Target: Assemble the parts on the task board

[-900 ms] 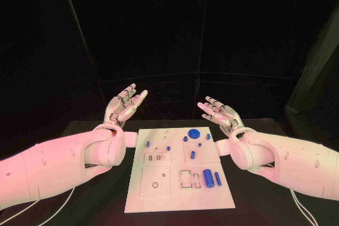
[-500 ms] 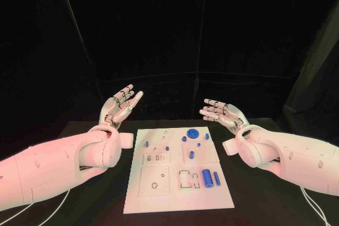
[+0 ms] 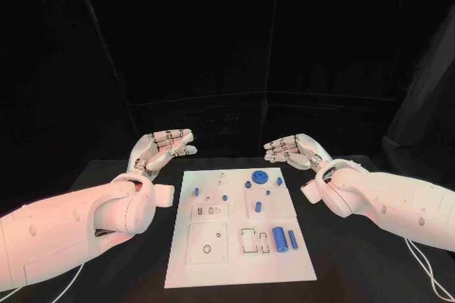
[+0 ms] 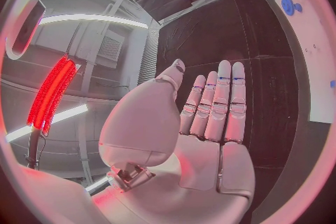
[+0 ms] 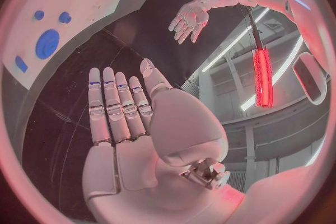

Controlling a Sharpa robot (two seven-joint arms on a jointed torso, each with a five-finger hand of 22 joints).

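Left hand (image 3: 163, 148) and right hand (image 3: 296, 150) hover empty, fingers extended, beyond the task board (image 3: 240, 254).
We see blue parts on it: a round disc (image 3: 258, 179), a cylinder (image 3: 279, 238), small pegs (image 3: 212, 198).

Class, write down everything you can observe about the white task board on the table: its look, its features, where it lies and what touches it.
The task board is a flat white rectangular plate lying on the black table, between the two arms. Its surface shows outlined rectangular recesses and small holes. Small blue parts sit on it: a round disc near the far end, several little pegs, and a thick cylinder beside a thinner one nearer the robot. Neither hand touches it.
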